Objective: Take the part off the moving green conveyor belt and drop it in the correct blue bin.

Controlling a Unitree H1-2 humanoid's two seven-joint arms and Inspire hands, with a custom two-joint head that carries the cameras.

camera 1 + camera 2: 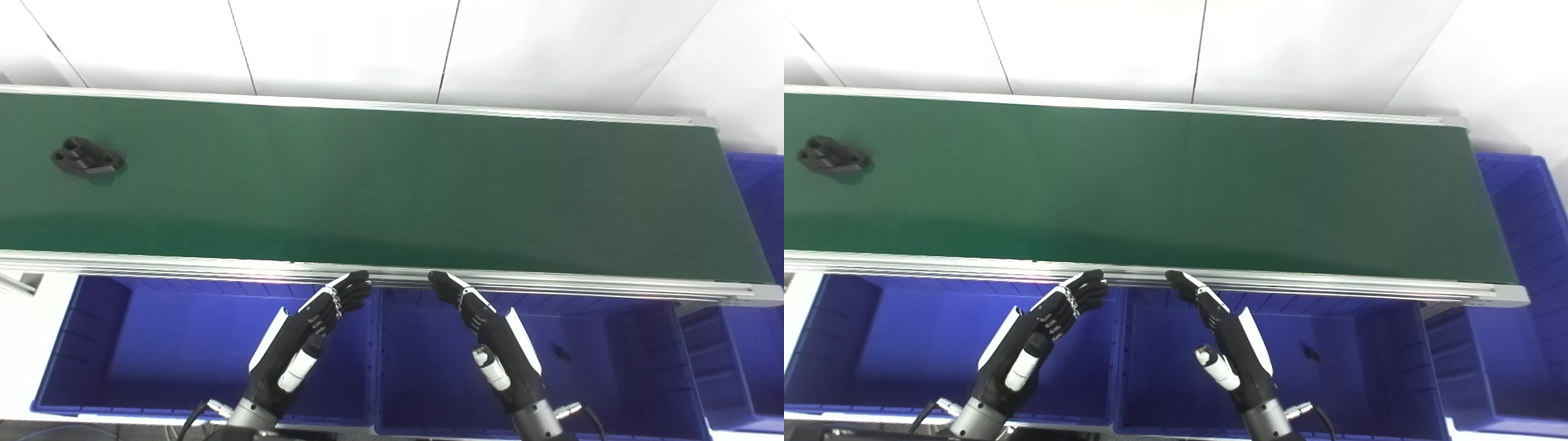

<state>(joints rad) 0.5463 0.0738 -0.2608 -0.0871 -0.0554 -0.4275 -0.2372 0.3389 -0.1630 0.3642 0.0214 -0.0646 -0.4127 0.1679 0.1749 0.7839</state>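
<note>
1. A green conveyor belt (392,190) is running across the whole scene from side to side, framed by silver aluminium rails; it is serving here as the landmark for everything else.
2. A black part (87,158) is lying flat on the belt's surface, close to the belt's left end and nearer its far rail than its near one. It is showing a flat flange with round holes and a raised middle.
3. The left hand (309,331) is hanging just below the belt's near rail, about at the belt's middle, over a blue bin (92,343). Its fingers are spread slightly and reaching toward the rail, holding nothing.
4. The right hand (490,327) is hovering beside it, also just under the near rail and a little right of the belt's middle, over a second blue bin (631,367). Its fingers are likewise apart and empty.
5. Both hands are sitting well apart from the part, which is resting far off toward the belt's left end.
6. A small dark object (560,352) is lying on the floor of the second bin, below the belt's right half; its shape is too small to tell.
7. A third blue bin (1528,202) is standing past the belt's right end.
</note>
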